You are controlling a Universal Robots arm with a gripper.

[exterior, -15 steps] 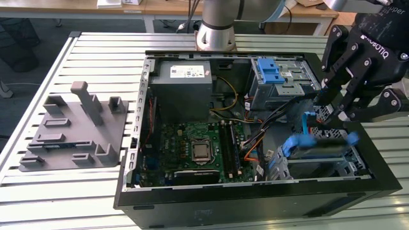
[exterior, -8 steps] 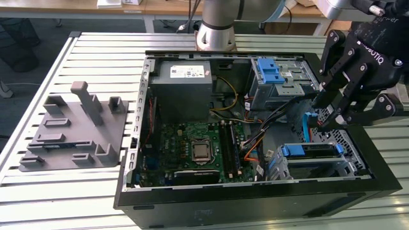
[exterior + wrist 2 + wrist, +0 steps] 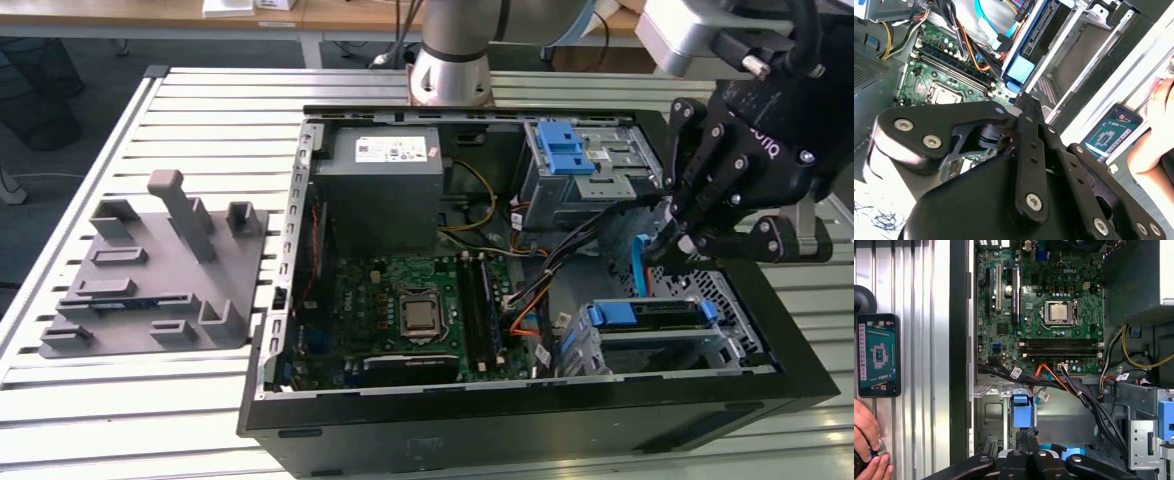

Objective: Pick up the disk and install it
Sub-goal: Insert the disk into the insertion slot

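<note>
The disk (image 3: 654,314) stands on edge in the metal drive cage (image 3: 747,300) at the near corner of the open computer case, on the exterior view's right. Its bright blue carrier tab (image 3: 1021,412) faces the motherboard, and in the second wrist view the disk (image 3: 1021,70) runs along the cage wall. My black gripper (image 3: 678,252) hangs a little above the tab end of the disk, apart from it. In the first wrist view the gripper (image 3: 1026,440) has its fingers closed together, with nothing seen between them. The second wrist view puts the gripper (image 3: 1025,102) just short of the tab.
A second blue carrier (image 3: 567,150) sits in the far bay beside the grey power supply (image 3: 380,180). Cables (image 3: 1064,385) cross between the motherboard (image 3: 400,310) and the cage. A grey fixture (image 3: 154,270) lies on the slatted table. A phone (image 3: 878,355) and a person's hand (image 3: 866,440) rest outside the case.
</note>
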